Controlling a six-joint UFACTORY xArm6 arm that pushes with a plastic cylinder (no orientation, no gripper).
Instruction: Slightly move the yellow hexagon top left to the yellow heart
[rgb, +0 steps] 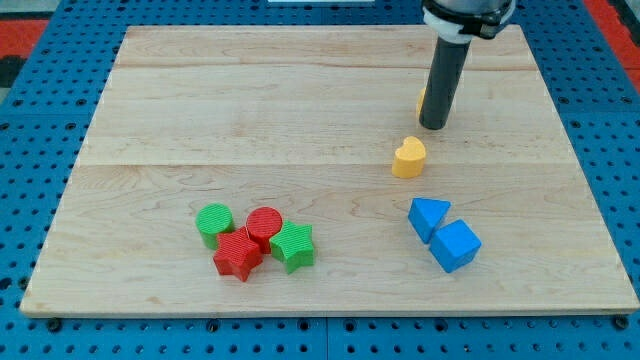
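Observation:
The yellow heart (408, 158) lies on the wooden board right of centre. The yellow hexagon (421, 101) is mostly hidden behind my dark rod; only a sliver of its left edge shows, above and slightly right of the heart. My tip (434, 126) rests on the board just above and to the right of the heart, directly in front of the hexagon. I cannot tell whether the tip touches the hexagon.
A green cylinder (213, 221), a red cylinder (264, 224), a red star (238, 255) and a green star (294, 246) cluster at the lower left. A blue triangle (428, 216) and a blue cube (456, 245) sit at the lower right.

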